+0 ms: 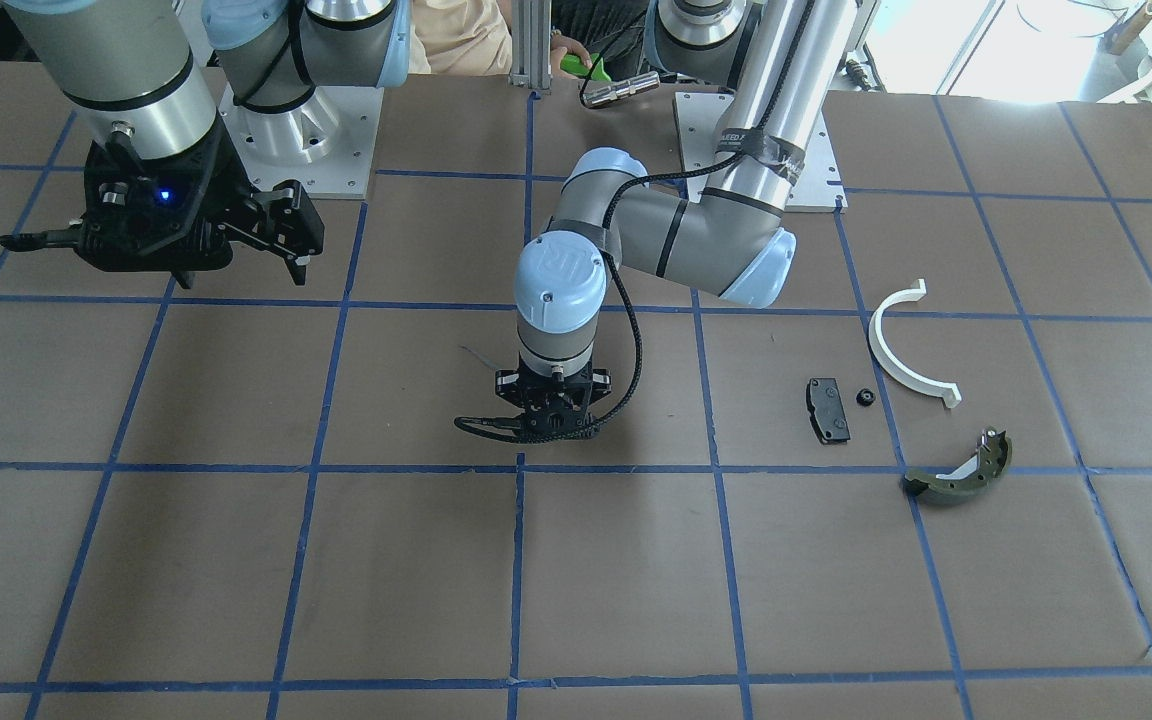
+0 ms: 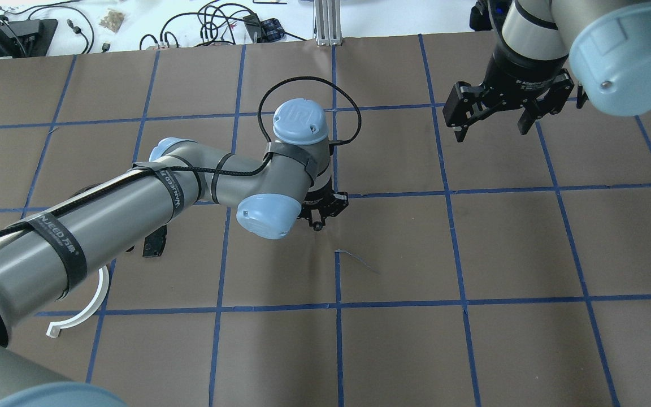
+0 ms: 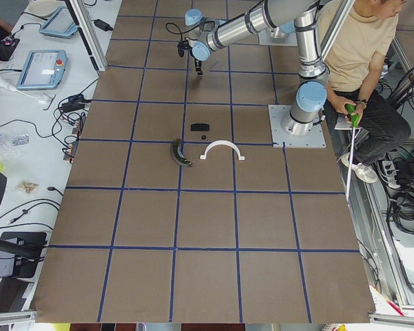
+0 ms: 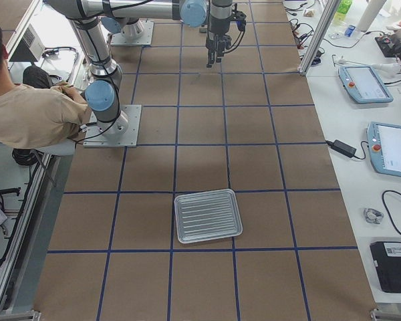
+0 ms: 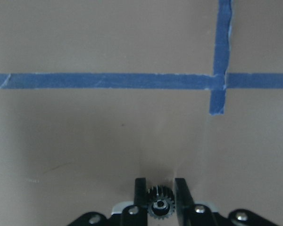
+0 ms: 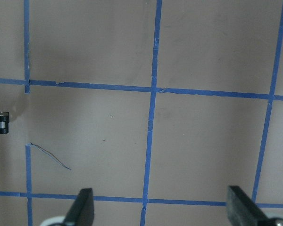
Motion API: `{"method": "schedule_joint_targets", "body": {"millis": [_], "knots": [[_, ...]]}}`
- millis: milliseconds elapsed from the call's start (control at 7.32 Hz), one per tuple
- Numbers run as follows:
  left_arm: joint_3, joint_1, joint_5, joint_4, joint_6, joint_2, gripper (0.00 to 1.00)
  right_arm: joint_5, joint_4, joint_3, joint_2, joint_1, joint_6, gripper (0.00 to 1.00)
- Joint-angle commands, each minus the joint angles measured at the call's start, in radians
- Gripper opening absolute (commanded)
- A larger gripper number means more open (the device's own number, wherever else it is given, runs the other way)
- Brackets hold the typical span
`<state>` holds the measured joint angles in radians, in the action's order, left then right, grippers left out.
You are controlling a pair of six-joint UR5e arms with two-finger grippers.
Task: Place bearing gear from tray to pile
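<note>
The bearing gear point(image 5: 159, 207), small, black and toothed, is pinched between the fingers of my left gripper point(image 5: 160, 186). That gripper point(image 1: 548, 430) hangs low over the brown table near its middle, pointing straight down. The pile lies toward my left: a white half-ring point(image 1: 904, 350), a black plate point(image 1: 827, 410) and an olive brake shoe point(image 1: 961, 472). A small black part point(image 1: 864, 397) sits beside the plate. The tray point(image 4: 180, 221) rests far to my right. My right gripper point(image 2: 492, 127) hovers open and holds nothing, its fingers point(image 6: 85, 209) wide apart.
Blue tape lines grid the brown table cover point(image 2: 393, 249). A thin loose wire point(image 2: 356, 259) lies near the left gripper. A seated person point(image 3: 362, 62) is behind the arm bases. Tablets and cables fill the side benches point(image 4: 381, 114).
</note>
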<state>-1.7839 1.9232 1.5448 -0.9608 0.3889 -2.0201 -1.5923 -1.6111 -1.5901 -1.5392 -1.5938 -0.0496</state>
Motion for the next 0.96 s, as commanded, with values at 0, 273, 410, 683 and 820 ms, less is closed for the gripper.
{"method": "schedule_joint_targets", "body": {"millis": [0,273,410,683,820], "knots": [[0.062,-0.061,-0.002,-0.054,-0.027,0.026,0.04,0.000,0.000,-0.001,-0.001,0.000,-0.001,1.00],[0.054,-0.145,0.009,-0.134,-0.189,0.069,0.04,0.000,0.003,-0.001,-0.001,0.000,-0.001,1.00],[0.044,-0.198,0.011,-0.163,-0.279,0.093,0.04,0.000,0.003,-0.001,-0.001,0.000,-0.001,1.00],[0.011,-0.286,0.046,-0.223,-0.369,0.147,0.00,0.000,0.002,-0.001,-0.001,0.000,0.004,1.00],[-0.009,-0.330,0.087,-0.225,-0.430,0.170,0.00,0.000,0.002,-0.001,-0.001,0.000,0.004,1.00]]}}
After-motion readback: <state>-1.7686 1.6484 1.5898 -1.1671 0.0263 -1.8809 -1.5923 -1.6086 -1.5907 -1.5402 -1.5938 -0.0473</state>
